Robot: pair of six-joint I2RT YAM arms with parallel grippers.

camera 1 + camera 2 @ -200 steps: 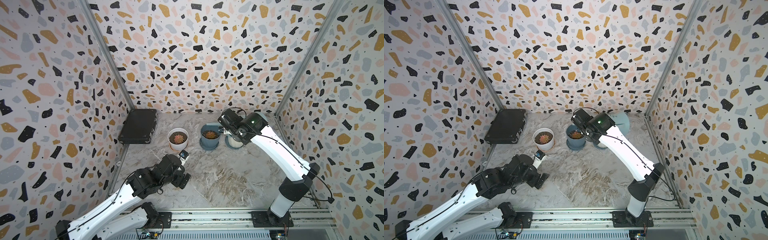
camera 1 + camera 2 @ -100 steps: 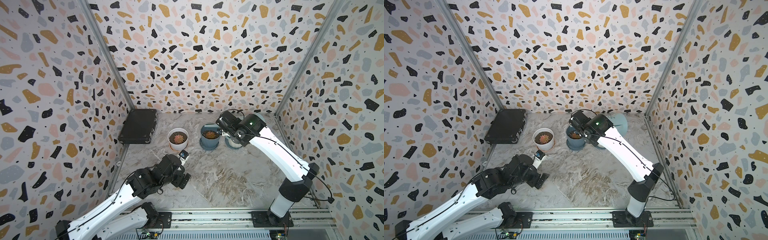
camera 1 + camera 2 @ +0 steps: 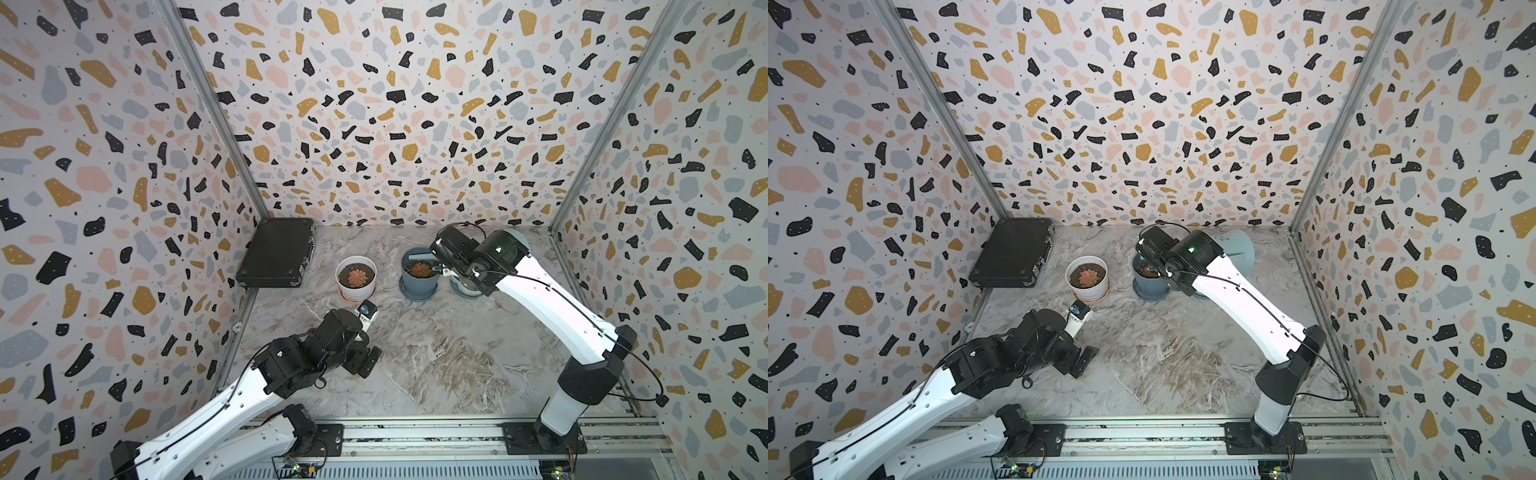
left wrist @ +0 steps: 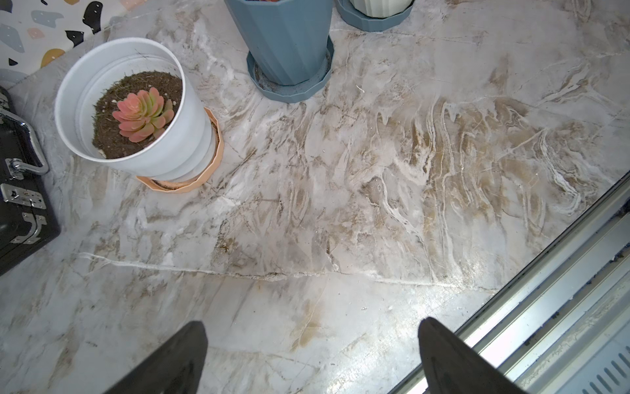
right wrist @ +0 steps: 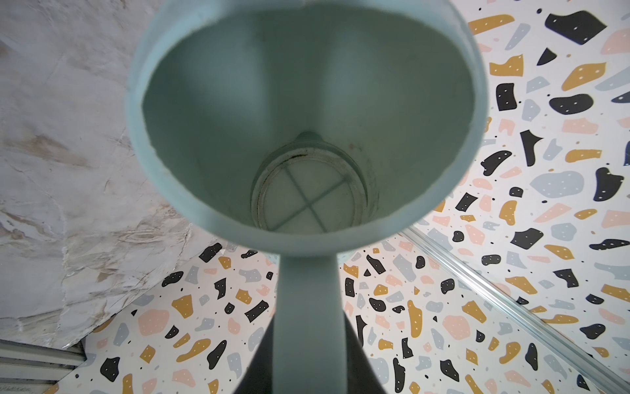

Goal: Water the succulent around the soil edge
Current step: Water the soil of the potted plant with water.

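Two potted succulents stand near the marble bench (image 3: 436, 365) rear edge. Right claw (image 5: 306, 361) grips the pale teal plastic watering can (image 5: 306, 119), tipped over the blue-grey faceted pot (image 3: 419, 276). Left claw (image 4: 312, 358) gapes, empty.

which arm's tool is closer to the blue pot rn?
Right. The right tool, shut on the watering can handle, is just right of the blue pot. The left tool hangs open over bare table, nearer the white pot.

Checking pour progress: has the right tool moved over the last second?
Yes. The right tool moved slightly beside the blue pot, carrying the watering can.
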